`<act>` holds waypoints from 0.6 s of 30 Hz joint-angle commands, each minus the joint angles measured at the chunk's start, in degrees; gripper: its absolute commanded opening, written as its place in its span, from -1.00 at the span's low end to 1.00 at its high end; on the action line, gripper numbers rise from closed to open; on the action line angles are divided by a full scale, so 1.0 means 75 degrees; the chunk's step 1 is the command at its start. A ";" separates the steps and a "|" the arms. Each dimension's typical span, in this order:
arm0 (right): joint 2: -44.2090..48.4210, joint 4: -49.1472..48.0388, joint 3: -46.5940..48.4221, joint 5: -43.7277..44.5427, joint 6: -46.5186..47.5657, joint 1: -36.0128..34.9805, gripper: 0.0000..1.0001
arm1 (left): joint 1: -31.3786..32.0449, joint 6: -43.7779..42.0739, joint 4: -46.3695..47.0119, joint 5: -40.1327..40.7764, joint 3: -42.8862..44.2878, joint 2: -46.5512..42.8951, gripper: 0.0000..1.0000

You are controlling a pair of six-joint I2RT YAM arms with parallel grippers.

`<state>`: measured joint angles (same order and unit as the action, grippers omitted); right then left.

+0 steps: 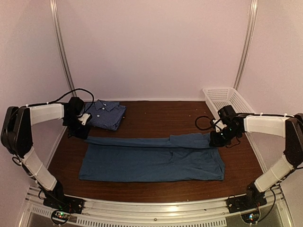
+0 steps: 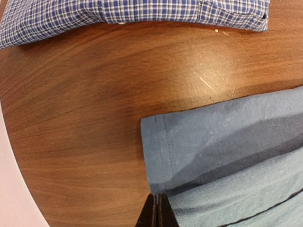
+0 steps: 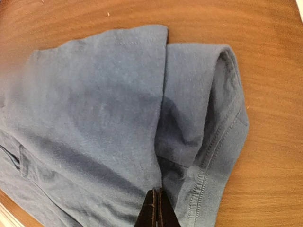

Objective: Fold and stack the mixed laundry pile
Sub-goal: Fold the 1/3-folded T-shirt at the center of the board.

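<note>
Both pairs of jaws are pressed together, the left gripper [image 2: 156, 209] and right gripper [image 3: 156, 204] each seemingly pinching one end of the teal t-shirt [image 1: 151, 161], likely to fold its far edge lengthwise. It lies spread mid-table [image 1: 156, 116], and the checked shirt [image 1: 105, 114] sits folded behind, awaiting stacking.

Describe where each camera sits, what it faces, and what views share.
Top external: above and behind, looking down at the table; left arm and right arm show.
Left wrist: looks down past the left gripper at the t-shirt and checked shirt.
Right wrist: looks down past the right gripper at the t-shirt.
Shared: all show the t-shirt.
</note>
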<state>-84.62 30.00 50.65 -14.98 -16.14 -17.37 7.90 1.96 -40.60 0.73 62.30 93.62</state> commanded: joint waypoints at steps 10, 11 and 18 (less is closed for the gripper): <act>-0.0133 0.0131 -0.0174 0.0225 -0.0120 0.0001 -0.40 | 0.0153 0.0046 -0.0101 0.0631 0.0090 0.0123 -0.49; 0.0021 0.0244 -0.0021 0.0247 -0.0106 0.0006 -0.27 | 0.0154 0.0025 -0.0044 0.0531 0.0139 -0.0103 -0.39; -0.0395 0.0286 0.1350 0.0304 0.0210 0.0054 -0.01 | 0.0566 0.0223 0.1222 -0.1362 0.0376 -0.1364 0.01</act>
<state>-85.17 32.58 54.54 -14.00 -16.25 -17.32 9.43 2.24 -39.99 -0.38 62.54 87.85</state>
